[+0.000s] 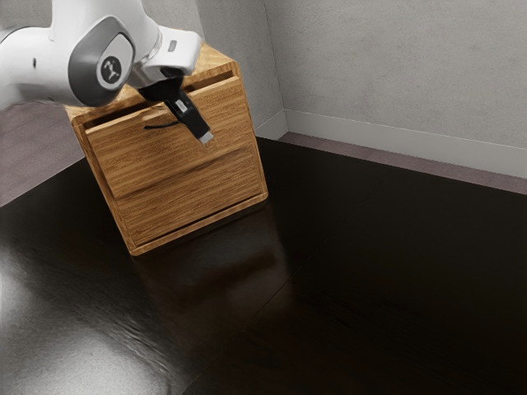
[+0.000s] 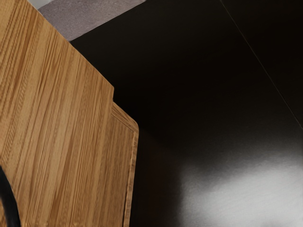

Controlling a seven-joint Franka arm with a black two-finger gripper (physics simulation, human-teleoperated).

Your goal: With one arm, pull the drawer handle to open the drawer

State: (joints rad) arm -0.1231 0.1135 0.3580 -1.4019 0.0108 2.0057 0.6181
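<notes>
Centrally, a wooden cabinet (image 1: 216, 61) with two stacked drawers is shown standing on a dark, glossy tabletop (image 1: 370, 271), turned at an angle and set toward the exterior view's upper left. The white arm (image 1: 82, 49) is seen entering from the upper left and is held over the cabinet's top edge. From it the black fingers (image 1: 188, 113) are directed downward across the face of the upper drawer (image 1: 152, 160), the pale tip lying close to that face, just to the exterior view's right of the thin dark handle (image 1: 159, 126). Whether the fingers are spread or pressed together cannot be told, and no grip on the handle can be made out. A dark gap is visible along the upper drawer's top edge, and in the wrist view its front (image 2: 52, 127) is seen to stand proud of the panel beneath, so the drawer appears to be drawn out slightly. The lower drawer (image 1: 198, 197) is seen flush with the frame. A dark curved strip (image 2: 5, 198) beside the hand is probably the handle. A pale wall (image 1: 395, 58) is shown behind.
</notes>
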